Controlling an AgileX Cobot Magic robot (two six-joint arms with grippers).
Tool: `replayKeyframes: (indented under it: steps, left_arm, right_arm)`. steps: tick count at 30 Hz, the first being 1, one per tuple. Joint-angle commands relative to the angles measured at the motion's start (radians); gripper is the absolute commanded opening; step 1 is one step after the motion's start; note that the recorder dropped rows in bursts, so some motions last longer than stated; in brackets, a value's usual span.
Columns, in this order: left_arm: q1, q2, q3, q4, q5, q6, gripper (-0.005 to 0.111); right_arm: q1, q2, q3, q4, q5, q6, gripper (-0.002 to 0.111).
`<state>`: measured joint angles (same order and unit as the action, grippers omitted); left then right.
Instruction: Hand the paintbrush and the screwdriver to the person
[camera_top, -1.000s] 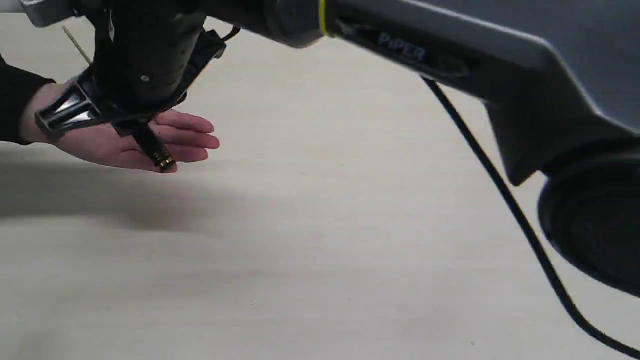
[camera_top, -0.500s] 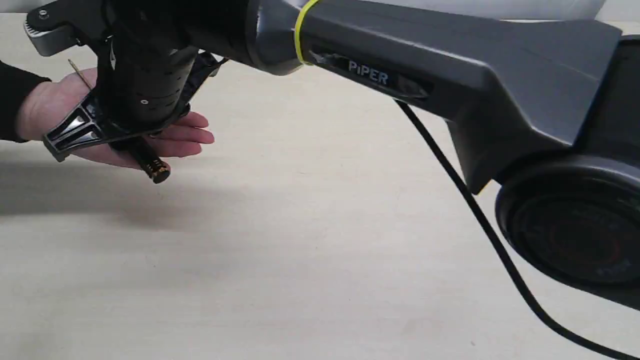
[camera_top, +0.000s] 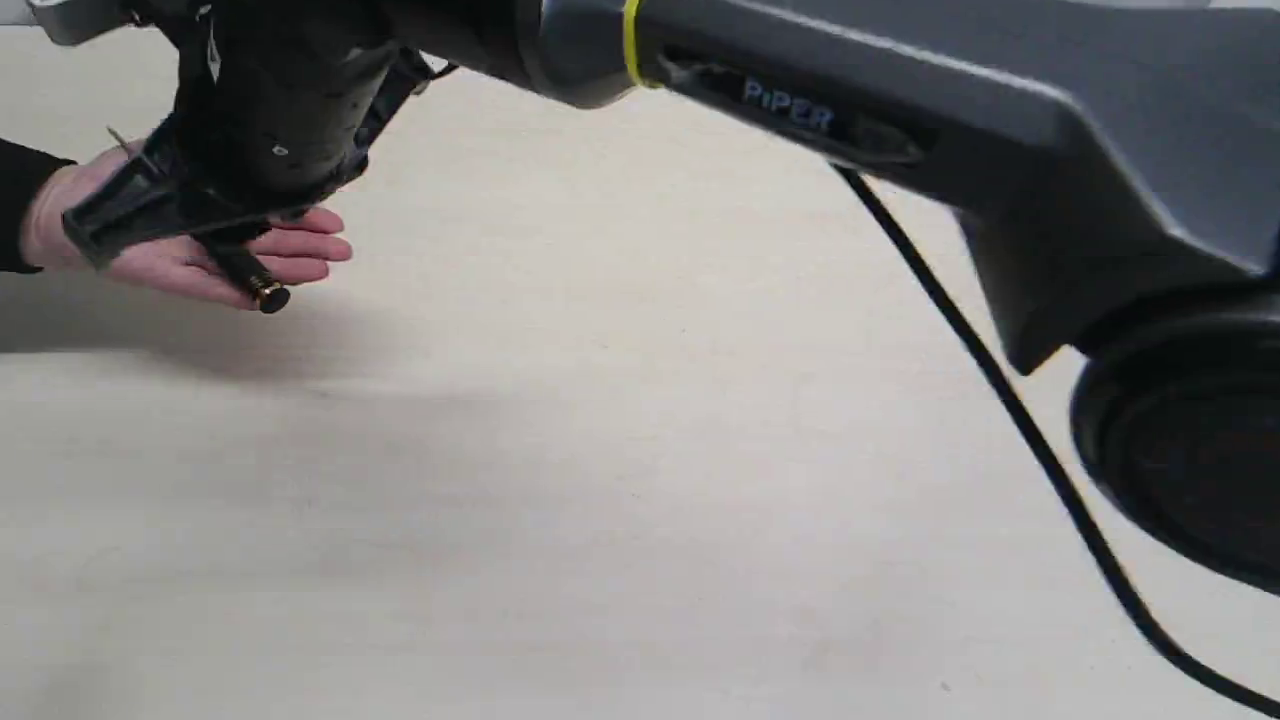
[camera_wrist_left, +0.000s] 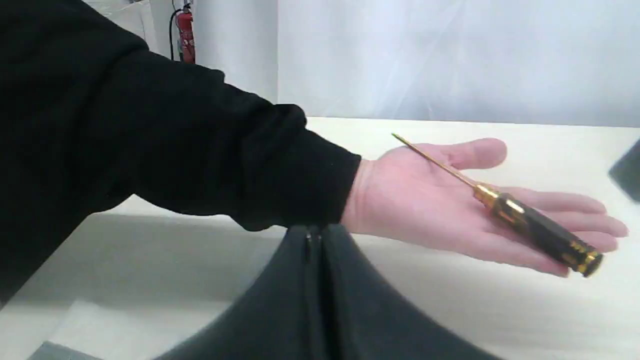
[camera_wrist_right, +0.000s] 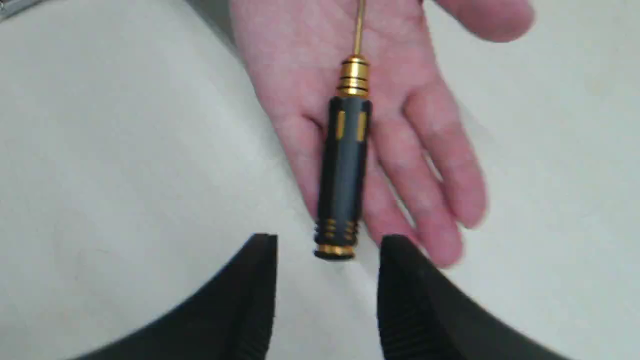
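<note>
The screwdriver (camera_wrist_right: 345, 165), with its black handle, gold collars and thin shaft, lies on the person's open palm (camera_wrist_right: 300, 65). Its butt end pokes past the little finger. My right gripper (camera_wrist_right: 330, 239) is open just behind that butt end, one finger on each side, touching nothing. In the exterior view the right arm (camera_top: 800, 100) reaches across to the left over the hand (camera_top: 170, 262) and the screwdriver (camera_top: 255, 285). My left gripper (camera_wrist_left: 316, 237) is shut on nothing, below the black sleeve cuff (camera_wrist_left: 300, 170); beyond it I see the screwdriver (camera_wrist_left: 530, 227) on the palm. The paintbrush is out of view.
A pale tabletop (camera_top: 600, 500) spreads under everything. The right arm's black cable (camera_top: 1000, 400) hangs down toward the right. A red fire extinguisher (camera_wrist_left: 185, 30) stands by the white wall behind the person's arm.
The person's hand has drawn to the left with the screwdriver lying on it. The right arm dipped, then rose again, staying over the hand.
</note>
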<state>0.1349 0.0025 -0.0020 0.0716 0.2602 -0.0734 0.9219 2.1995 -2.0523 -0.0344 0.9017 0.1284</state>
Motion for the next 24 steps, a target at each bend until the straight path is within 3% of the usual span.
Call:
replayKeyframes:
  steps: [1,3,13,18,24]
  left_arm:
    - [-0.008,-0.002,0.002,-0.003,-0.013,-0.002,0.0]
    - [-0.008,-0.002,0.002,-0.003,-0.011,-0.002,0.0]
    - [-0.008,-0.002,0.002,-0.003,-0.011,-0.002,0.0]
    - [-0.008,-0.002,0.002,-0.003,-0.011,-0.002,0.0]
    - [-0.008,-0.002,0.002,-0.003,-0.011,-0.002,0.0]
  right_arm:
    - [-0.005,-0.079,-0.007,-0.113,0.026,0.021,0.017]
    - [-0.007,-0.11,-0.007,-0.18,0.063,0.043,0.005]
    - [-0.131,-0.294,0.066,-0.226,0.133,0.075,0.005]
    - [-0.232,-0.426,0.236,-0.241,0.101,0.077,0.005]
    - [-0.321,-0.676,0.569,-0.228,-0.134,0.094,0.005]
